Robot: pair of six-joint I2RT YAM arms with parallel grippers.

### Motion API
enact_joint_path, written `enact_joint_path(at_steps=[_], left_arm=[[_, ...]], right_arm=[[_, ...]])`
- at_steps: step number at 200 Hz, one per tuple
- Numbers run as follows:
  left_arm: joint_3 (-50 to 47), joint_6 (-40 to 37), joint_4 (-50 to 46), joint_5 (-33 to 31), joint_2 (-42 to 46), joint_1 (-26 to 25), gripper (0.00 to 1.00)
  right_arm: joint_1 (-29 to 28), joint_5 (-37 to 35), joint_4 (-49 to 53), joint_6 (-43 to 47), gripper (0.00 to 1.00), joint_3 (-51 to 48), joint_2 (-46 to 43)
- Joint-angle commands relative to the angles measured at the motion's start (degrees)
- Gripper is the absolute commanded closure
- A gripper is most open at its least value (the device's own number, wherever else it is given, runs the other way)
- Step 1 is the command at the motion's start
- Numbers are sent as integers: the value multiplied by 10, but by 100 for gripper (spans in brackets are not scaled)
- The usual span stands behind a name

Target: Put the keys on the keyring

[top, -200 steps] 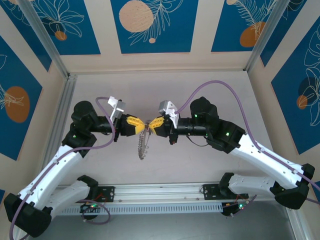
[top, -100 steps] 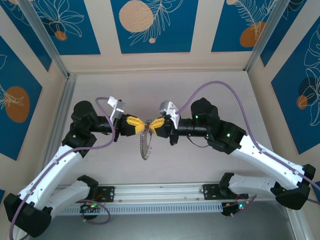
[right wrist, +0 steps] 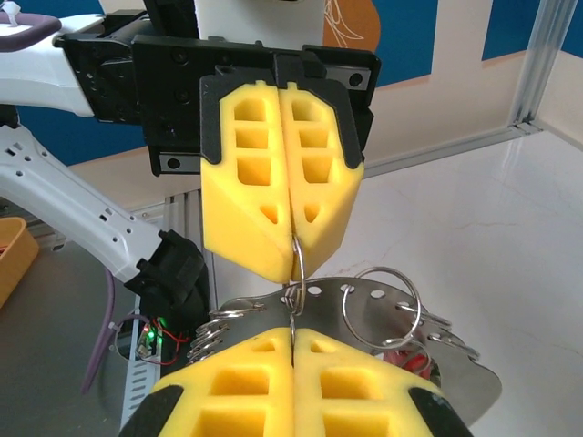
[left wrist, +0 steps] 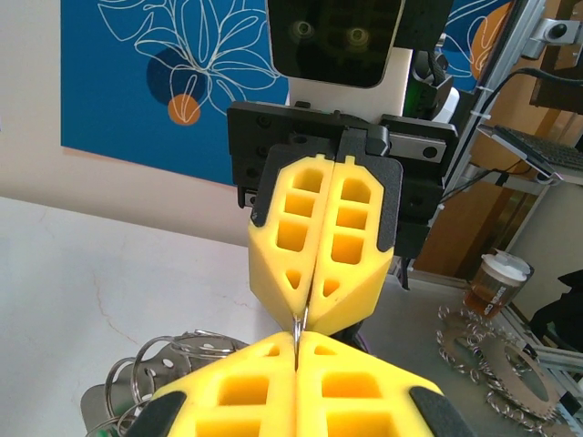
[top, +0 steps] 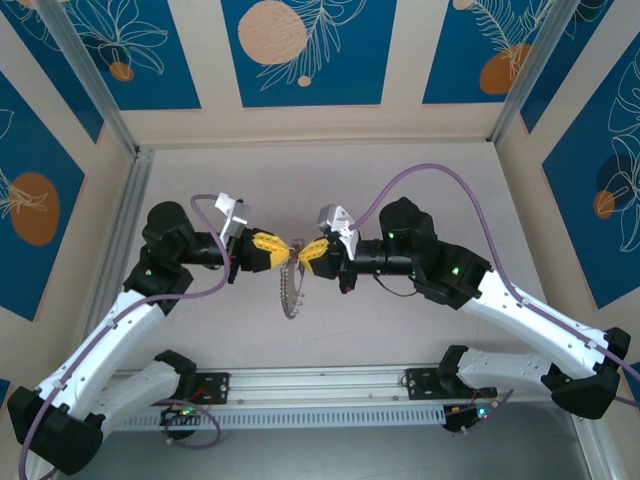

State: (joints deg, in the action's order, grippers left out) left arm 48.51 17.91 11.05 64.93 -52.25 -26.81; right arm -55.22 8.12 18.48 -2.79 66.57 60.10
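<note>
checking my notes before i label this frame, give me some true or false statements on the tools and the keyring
1. The left yellow-padded tool and the right yellow-padded tool are both shut. True.
2. The two tools meet tip to tip above the white table. True.
3. The large thin metal keyring fringed with small silvery pieces lies flat on the table, apart from both tools. False: it hangs below the point where the tools meet, pinched at its top.
4. The wall panels are plain red. False: they are blue, with white leaf outlines and orange circles.
</note>
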Motion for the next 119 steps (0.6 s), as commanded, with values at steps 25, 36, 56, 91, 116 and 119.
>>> enact_joint_path(at_steps=[25, 36, 56, 91, 116, 119], left_arm=[[21, -5, 6, 6, 10, -4, 100], [21, -6, 6, 6, 10, -4, 100], [23, -6, 6, 7, 11, -4, 100], [20, -5, 6, 7, 12, -4, 100], [21, -6, 8, 7, 13, -4, 100], [21, -6, 8, 7, 13, -4, 100]], right_arm=[[-8, 14, -8, -10, 100, -8, -13], [-8, 12, -10, -10, 100, -7, -11], [-7, 6, -12, -11, 100, -7, -10], [-2, 8, -26, -20, 100, -7, -11], [8, 12, -29, -26, 100, -6, -11], [9, 13, -29, -27, 100, -6, -11]])
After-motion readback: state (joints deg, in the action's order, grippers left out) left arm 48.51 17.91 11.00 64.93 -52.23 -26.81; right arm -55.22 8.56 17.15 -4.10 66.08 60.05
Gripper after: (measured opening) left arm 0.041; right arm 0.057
